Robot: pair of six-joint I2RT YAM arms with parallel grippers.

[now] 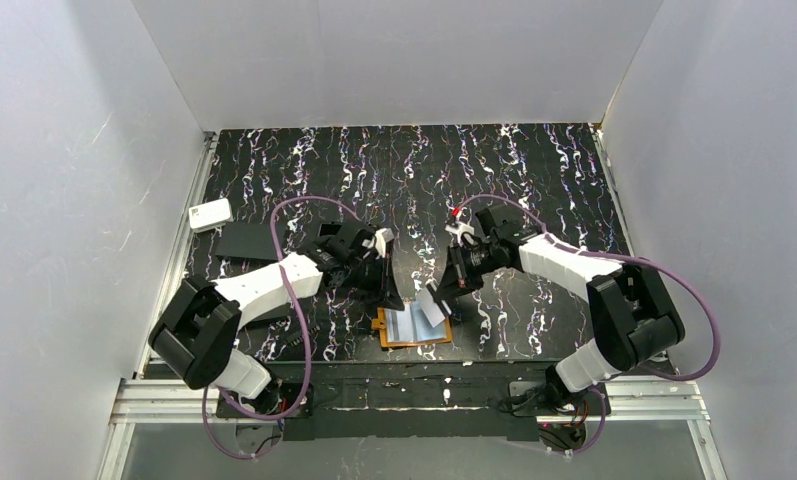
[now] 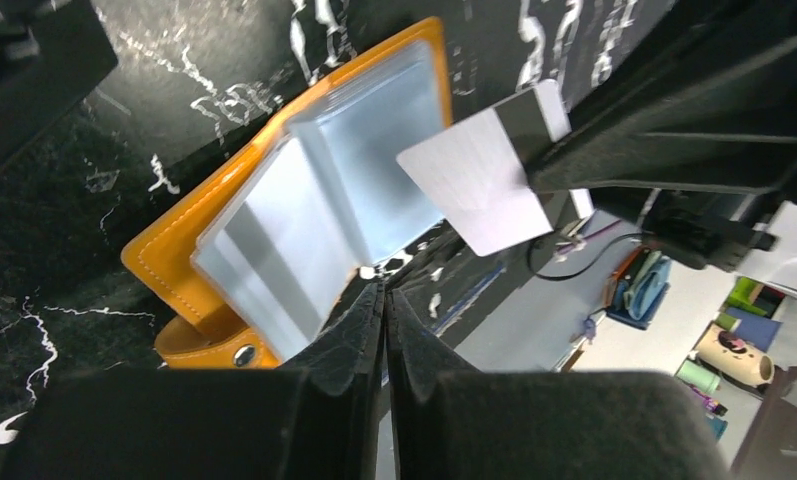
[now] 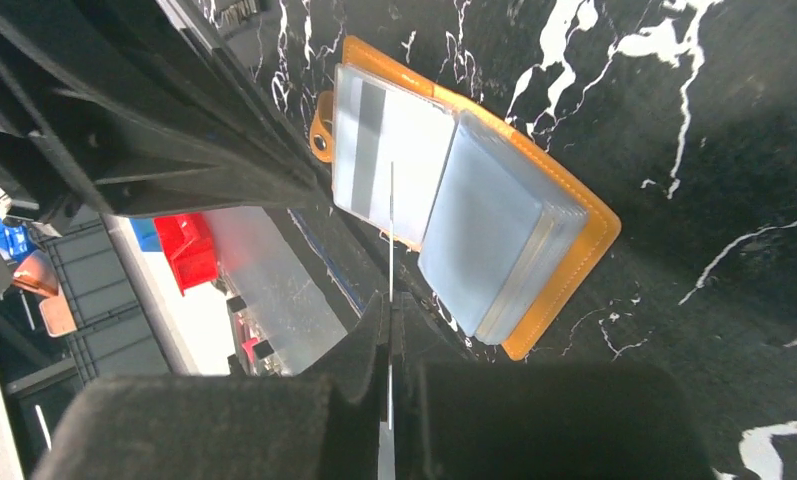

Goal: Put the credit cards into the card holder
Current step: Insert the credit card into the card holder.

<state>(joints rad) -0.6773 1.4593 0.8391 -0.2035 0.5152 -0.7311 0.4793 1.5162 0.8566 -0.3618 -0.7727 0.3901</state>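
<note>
The holder [image 1: 412,327] lies open on the desk [image 1: 534,180], close to its near edge and between the two arms. Its orange cover faces down and its pale clear pockets face up, fanned into two leaves. The tab [image 2: 242,355] sticks out from one short side.

The right pincer [image 3: 390,320] pinches one card [image 2: 479,185], a pale one with a dark stripe along one edge. It grips the card by one end and holds it tilted above the holder, over the leaf farther from the tab. From the right wrist the card shows edge-on (only a thin bright line running out from between the fingers). Whether its low corner touches the pockets I cannot tell.

The left pincer [image 2: 385,300] is pressed together with nothing seen between its fingers. Its tips point down at the holder's near edge, just beside the pockets; they do not touch it. The two pincers are near each other above the holder.

A white box [image 1: 210,214] sits well apart at the desk's left edge.
</note>
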